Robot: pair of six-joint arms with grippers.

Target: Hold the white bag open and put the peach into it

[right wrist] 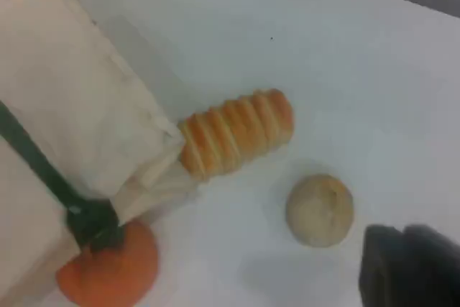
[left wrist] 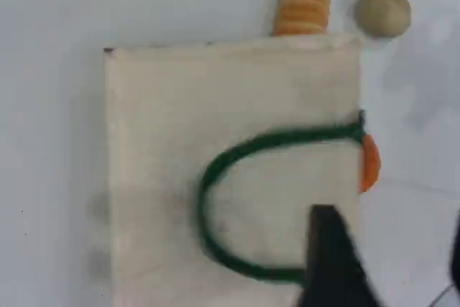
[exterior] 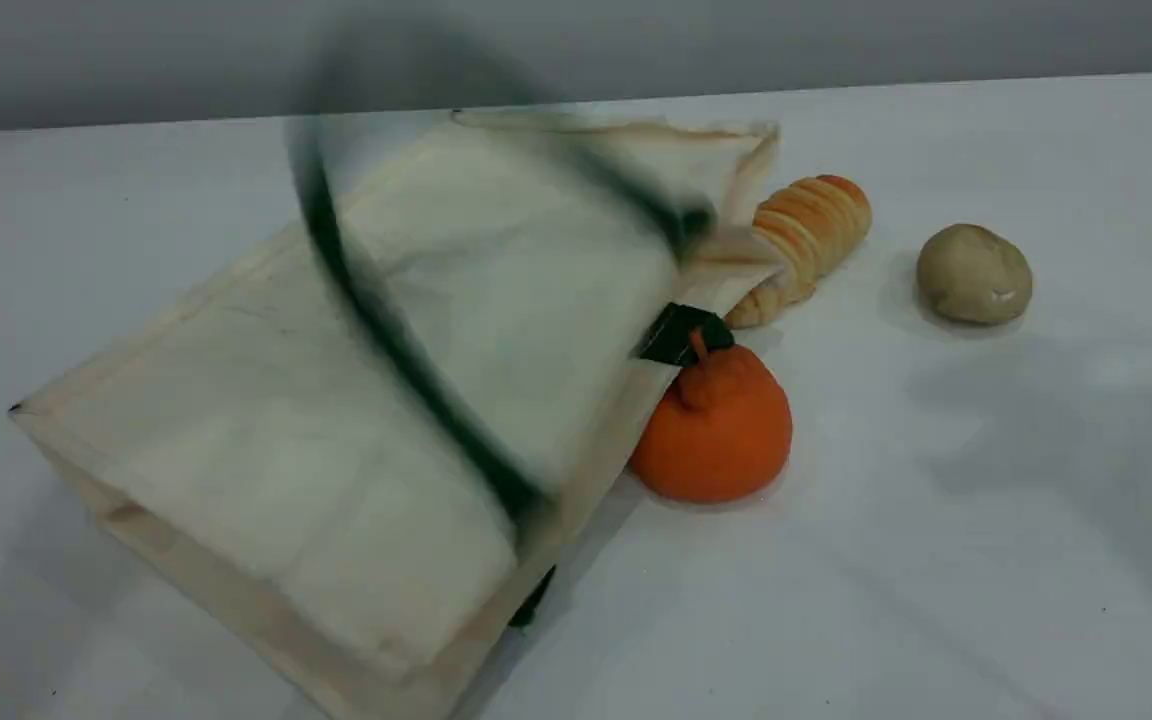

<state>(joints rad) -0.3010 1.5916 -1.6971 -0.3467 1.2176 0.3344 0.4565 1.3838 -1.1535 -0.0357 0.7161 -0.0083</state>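
The white bag lies flat on the table, its mouth towards the right. Its dark green handle is smeared by motion blur over the top panel. In the left wrist view the bag fills the middle and the handle lies as a loop on it. My left gripper hangs open above the bag's near right corner, holding nothing. My right gripper is shut and empty, above the table beside the beige lump. The peach shows in no view.
An orange stemmed fruit sits against the bag's mouth. A ridged bread roll lies partly under the bag's far corner. A beige potato-like lump rests to the right. The table's far edge runs along the top.
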